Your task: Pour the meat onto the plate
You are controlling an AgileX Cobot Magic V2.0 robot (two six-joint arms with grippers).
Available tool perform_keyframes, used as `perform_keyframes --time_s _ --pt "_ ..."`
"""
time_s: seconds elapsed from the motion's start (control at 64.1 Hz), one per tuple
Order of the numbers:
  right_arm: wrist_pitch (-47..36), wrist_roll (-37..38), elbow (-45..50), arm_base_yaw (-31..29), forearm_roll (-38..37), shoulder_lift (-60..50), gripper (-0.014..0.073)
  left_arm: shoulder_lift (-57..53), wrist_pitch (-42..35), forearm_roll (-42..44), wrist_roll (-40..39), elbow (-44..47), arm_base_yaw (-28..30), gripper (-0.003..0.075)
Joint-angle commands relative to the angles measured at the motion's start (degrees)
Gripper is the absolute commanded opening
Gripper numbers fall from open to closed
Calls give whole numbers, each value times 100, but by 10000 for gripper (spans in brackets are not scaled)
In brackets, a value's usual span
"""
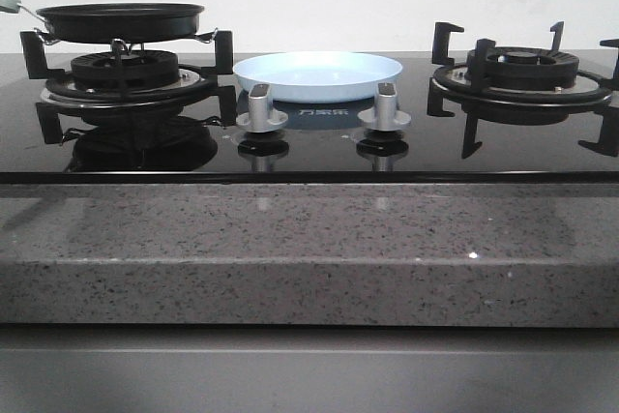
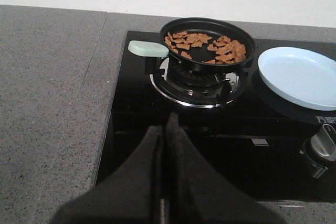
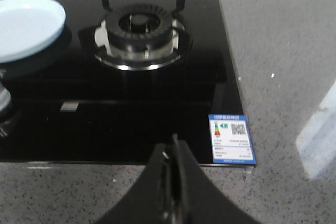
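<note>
The black glass hob top (image 1: 319, 147) is super glossy, mirror-like, reflecting the knobs and burner grates. The grey speckled stone counter (image 1: 290, 258) looks polished smooth with a slight sheen. The round pale-blue plate (image 1: 318, 75) reads as glazed ceramic or glossy plastic, can't tell which. The black frying pan (image 2: 208, 43) has a dull matt coating, and its pale green handle (image 2: 148, 49) looks like smooth matt plastic. The silver control knobs (image 1: 261, 108) look like brushed metal. The thin orange-brown meat slices (image 2: 207, 45) look dry and matt. The black burner grate (image 3: 142, 24) looks like rough matt cast iron over a shiny metal ring. The blue-edged paper sticker (image 3: 231, 139), at the hob's 5 o'clock corner, is slightly glossy.
</note>
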Motion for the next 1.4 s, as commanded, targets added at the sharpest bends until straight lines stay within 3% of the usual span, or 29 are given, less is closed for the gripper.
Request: perform_keyframes --time_s 0.0,0.218,0.328,0.437,0.515,0.842,1.138,1.388 --pt "-370 -68 -211 -11 -33 260 -119 186 -443 -64 8 -148 17 -20" --pt "-294 -68 -211 -11 88 554 -86 502 -412 -5 155 -148 17 8" --pt "-287 -68 -211 -11 173 628 133 656 -395 -5 251 -148 17 196" --pt "-293 -68 -211 -11 276 650 413 770 -395 -5 260 -148 -106 473" --pt "-258 -111 -231 28 438 650 489 831 -395 -5 260 -148 -310 554" --pt "549 -439 -1354 912 967 1730 486 848 -395 2 541 -148 -1474 494" --pt "696 -482 -2779 1549 985 3618 486 848 -395 2 541 -148 -1557 422" --pt "715 -482 -4015 1548 1001 5042 328 848 -395 2 541 -148 -1557 419"
